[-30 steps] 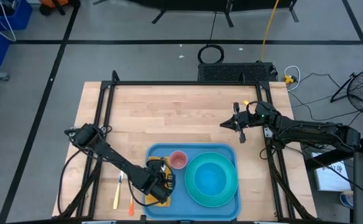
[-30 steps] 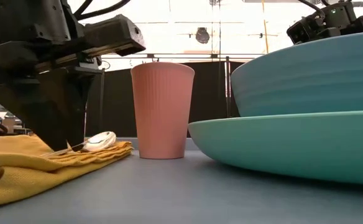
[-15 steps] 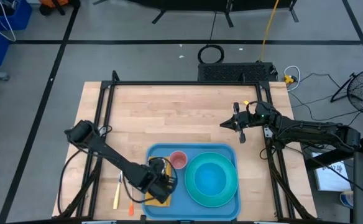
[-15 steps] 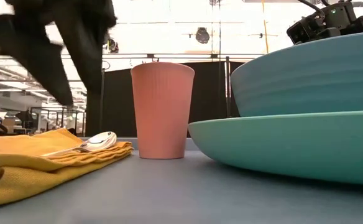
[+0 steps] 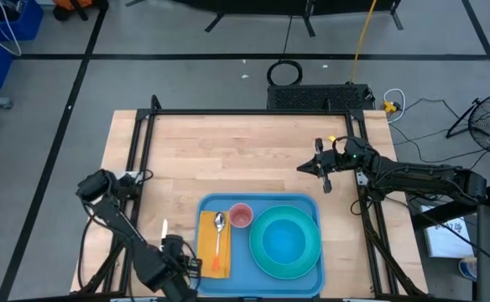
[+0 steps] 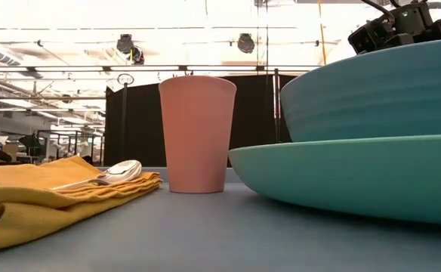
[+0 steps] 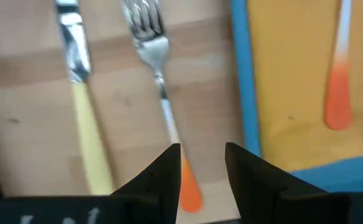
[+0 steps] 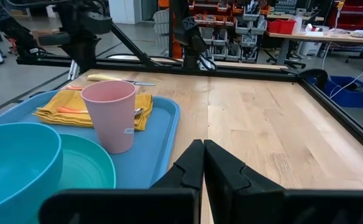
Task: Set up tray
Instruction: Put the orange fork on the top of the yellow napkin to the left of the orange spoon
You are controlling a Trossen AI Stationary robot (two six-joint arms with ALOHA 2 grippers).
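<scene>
The blue tray [image 5: 312, 205] lies at the table's near middle. On it are a yellow napkin [image 5: 208, 252] with an orange-handled spoon [image 5: 219, 235] lying on it, an upright pink cup [image 5: 241, 216], and a turquoise bowl [image 5: 284, 242] standing in a turquoise plate [image 6: 341, 175]. A fork with an orange handle [image 7: 161, 99] and a yellow-handled knife [image 7: 85, 130] lie on the wood just left of the tray. My left gripper [image 7: 203, 168] is open above the fork's handle end. My right gripper [image 8: 203, 152] is shut and empty, at the table's right, beyond the tray.
The tray's left rim [image 7: 240, 93] runs close beside the fork. A black metal frame [image 5: 245, 113] borders the table's far and side edges. Bare wood [image 5: 228, 155] lies between the tray and the far edge.
My left gripper has risen from the napkin on the tray and gone toward the table's left and near edge, off the tray, to above the fork and knife. The spoon stays lying on the napkin.
</scene>
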